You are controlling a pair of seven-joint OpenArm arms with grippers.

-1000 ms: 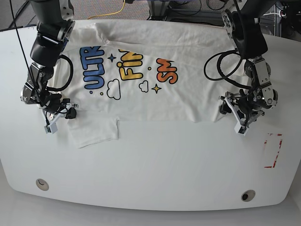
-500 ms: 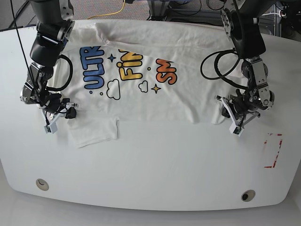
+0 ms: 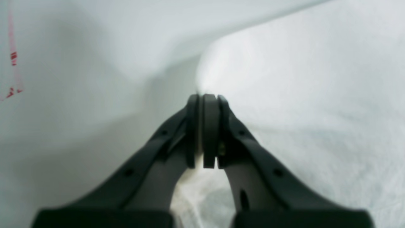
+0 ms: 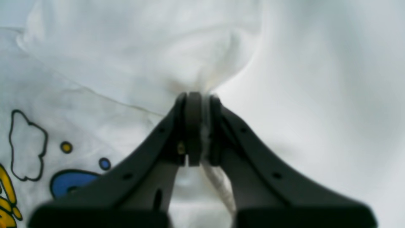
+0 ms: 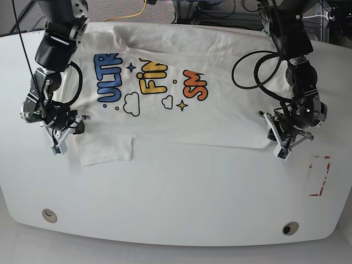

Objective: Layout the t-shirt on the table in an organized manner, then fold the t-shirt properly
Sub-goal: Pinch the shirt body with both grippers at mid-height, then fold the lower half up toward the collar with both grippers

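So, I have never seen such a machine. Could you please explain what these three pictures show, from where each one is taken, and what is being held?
It is a robot with two arms working over a white table. The wide picture looks down from above. The other two come from small cameras on the wrists, looking along each pair of black fingers.

A white t-shirt with colourful lettering lies spread on the table, print facing up.

The left gripper appears on the right of the wide picture; the right gripper appears on its left. Each is shut on an edge of the shirt: in both wrist views, white cloth is pinched between the closed fingers.
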